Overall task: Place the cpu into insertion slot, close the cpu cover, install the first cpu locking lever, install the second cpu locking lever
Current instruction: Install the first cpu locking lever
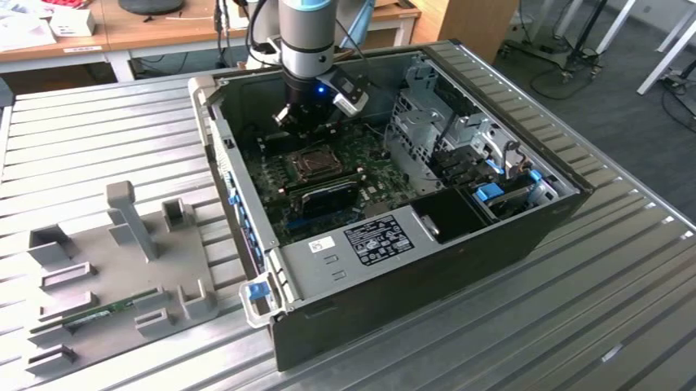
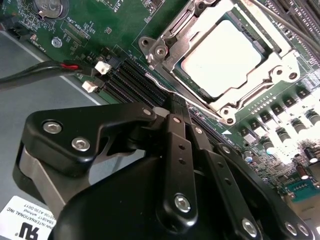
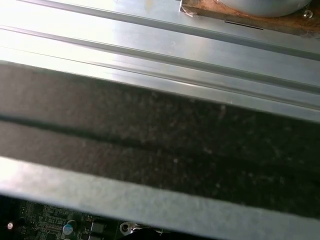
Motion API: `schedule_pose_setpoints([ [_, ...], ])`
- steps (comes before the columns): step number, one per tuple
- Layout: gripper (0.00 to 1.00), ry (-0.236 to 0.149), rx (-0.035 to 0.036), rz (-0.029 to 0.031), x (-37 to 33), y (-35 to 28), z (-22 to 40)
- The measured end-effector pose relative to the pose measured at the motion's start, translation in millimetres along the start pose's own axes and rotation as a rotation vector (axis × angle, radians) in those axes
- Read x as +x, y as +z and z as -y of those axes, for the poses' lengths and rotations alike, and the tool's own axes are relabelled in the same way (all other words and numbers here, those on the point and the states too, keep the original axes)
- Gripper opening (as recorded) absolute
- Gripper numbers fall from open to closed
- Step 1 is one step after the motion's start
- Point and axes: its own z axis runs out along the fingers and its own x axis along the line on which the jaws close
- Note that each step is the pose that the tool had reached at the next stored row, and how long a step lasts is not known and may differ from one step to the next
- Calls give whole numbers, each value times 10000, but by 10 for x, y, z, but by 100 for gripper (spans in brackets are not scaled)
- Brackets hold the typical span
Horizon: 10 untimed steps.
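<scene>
Exterior view: gripper (image 1: 308,130) lowered inside open computer case (image 1: 457,269), just above insertion slot (image 1: 313,163).
Second wrist view: fingers (image 2: 176,150) pressed together, tips beside slot; cpu (image 2: 225,57) seated, cpu cover (image 2: 239,91) closed over it.
First wrist view: black case wall (image 3: 150,140), slatted metal table (image 3: 150,45).

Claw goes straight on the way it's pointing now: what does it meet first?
Probably the thin metal lever beside the cpu cover, just ahead of the claw; depth is unclear.
</scene>
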Motion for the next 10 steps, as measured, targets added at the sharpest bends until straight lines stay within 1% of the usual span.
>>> schedule_pose_setpoints([
  [10, 10, 4, 2, 0, 1, 13, 2],
])
